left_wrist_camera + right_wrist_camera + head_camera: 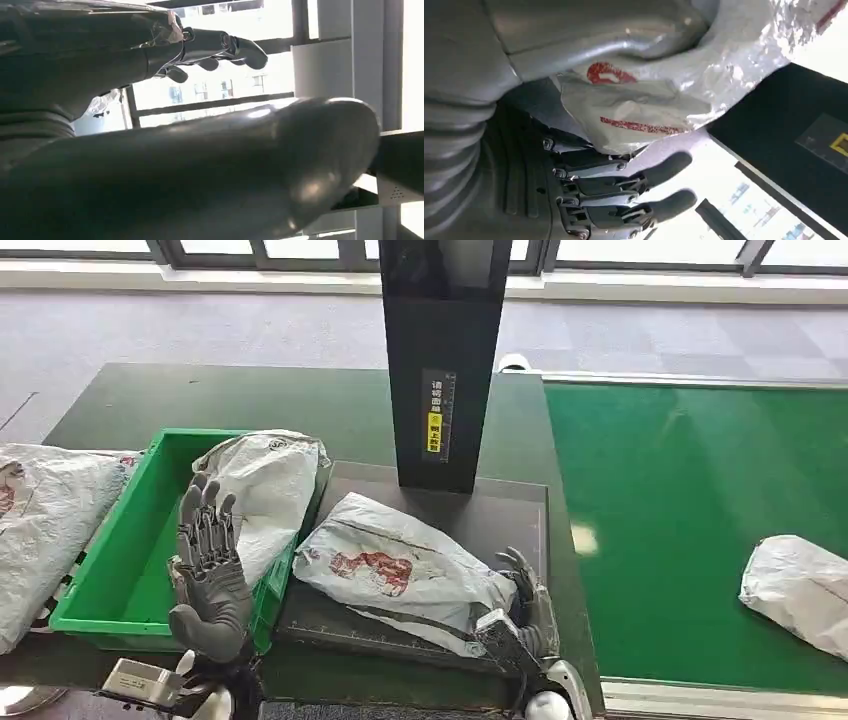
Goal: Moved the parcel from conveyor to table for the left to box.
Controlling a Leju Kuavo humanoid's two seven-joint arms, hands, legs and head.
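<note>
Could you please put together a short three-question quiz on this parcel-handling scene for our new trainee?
1. True or false: the parcel with the red print lies on the dark platform under the black scanner column.
2. Which hand touches that parcel? A) the left hand B) the right hand C) neither
3. Fill in: a white parcel leans over the rim of the green ____.

Key
1. True. It lies across the platform, in front of the column.
2. B. The right hand is at the parcel's near end, and the right wrist view shows the bag against its thumb and fingers; the left hand is raised with fingers spread, holding nothing.
3. Bin.
</note>
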